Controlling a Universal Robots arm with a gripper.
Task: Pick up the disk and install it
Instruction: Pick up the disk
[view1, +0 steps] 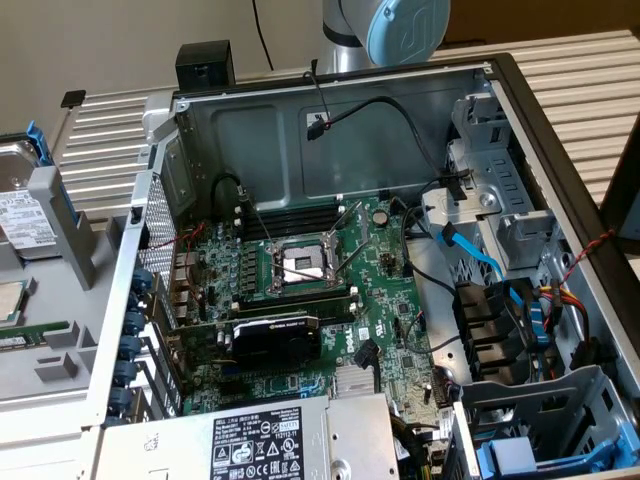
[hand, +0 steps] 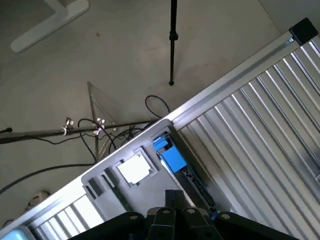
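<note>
Pick not done — disk (view1: 20, 215) sits upright in the grey stand (view1: 75, 230) outside the case (view1: 300, 140), exterior view's left; gripper (hand: 173, 196) clenched shut, empty, held well away from its blue frame (hand: 172, 157); install untouched — all work left.

Gripper (hand: 172, 201) fingers together, empty. Blue-framed disk (hand: 172, 159) edge-on well below at its 12 o'clock, white square (hand: 134, 169) at 10, ribbed table (hand: 260, 125) at 2, tripod leg (hand: 173, 45) farther out at 12.

DELL readable on the green board and power-supply label (view1: 268, 442), most small label print illegible
</note>
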